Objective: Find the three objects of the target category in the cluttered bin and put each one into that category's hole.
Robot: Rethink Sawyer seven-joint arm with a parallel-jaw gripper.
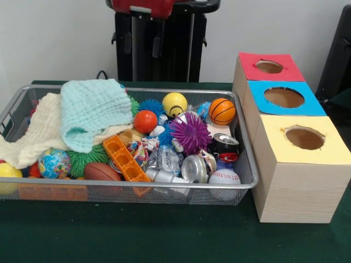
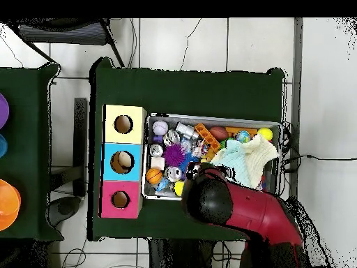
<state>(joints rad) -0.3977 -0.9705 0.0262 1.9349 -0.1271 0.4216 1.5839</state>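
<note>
Bin [image 1: 248, 183] beside 3 boxes [image 1: 299, 181], arm [image 2: 240, 206] overhead.

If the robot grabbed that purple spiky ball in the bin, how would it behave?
The purple spiky rubber ball probably squashes easily, since its thin spikes look soft. It seems light. It sits atop crushed metal cans in the silver wire mesh bin, so a nudge might roll it off.

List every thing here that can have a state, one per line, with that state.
Silver wire-mesh bin: full, cluttered.
Mint-green knitted cloth: crumpled, draped over the pile.
Cream cloth: bunched, spilling toward the rim.
Crushed silver can: lying on its side.
Red-topped wooden box: hole open.
Blue-topped wooden box: hole open.
Yellow-topped wooden box: hole open.
Red arm: above the bin; tool hidden.
</note>
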